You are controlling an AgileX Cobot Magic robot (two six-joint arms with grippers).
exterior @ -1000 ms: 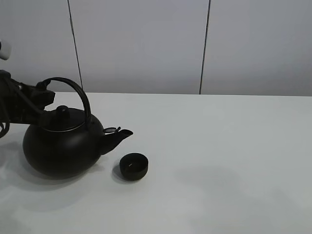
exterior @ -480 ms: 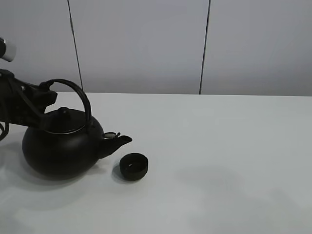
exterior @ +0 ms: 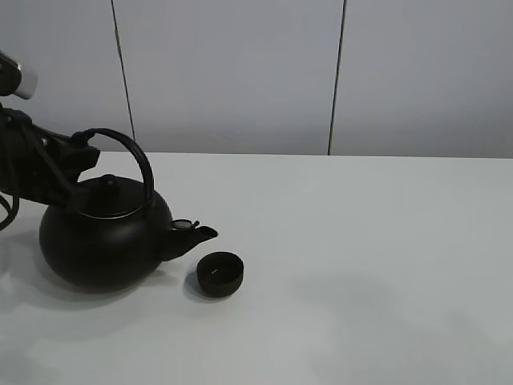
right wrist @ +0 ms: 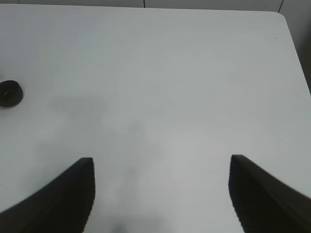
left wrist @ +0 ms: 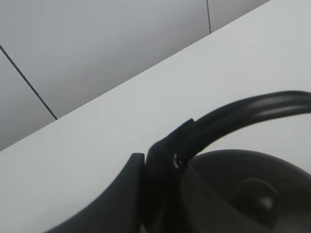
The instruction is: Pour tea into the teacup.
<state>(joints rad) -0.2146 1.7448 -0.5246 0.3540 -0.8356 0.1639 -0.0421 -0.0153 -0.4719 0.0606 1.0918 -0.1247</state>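
surface: white table (exterior: 385, 241) | on it: teacup (exterior: 220, 273) | beside it: black kettle (exterior: 100, 245), contact unclear

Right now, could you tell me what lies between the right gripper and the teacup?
Only bare table separates the right gripper from the teacup, as the right wrist view shows.

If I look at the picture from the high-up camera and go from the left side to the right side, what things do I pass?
left gripper, shut on the kettle's handle → kettle → teacup → bare white table
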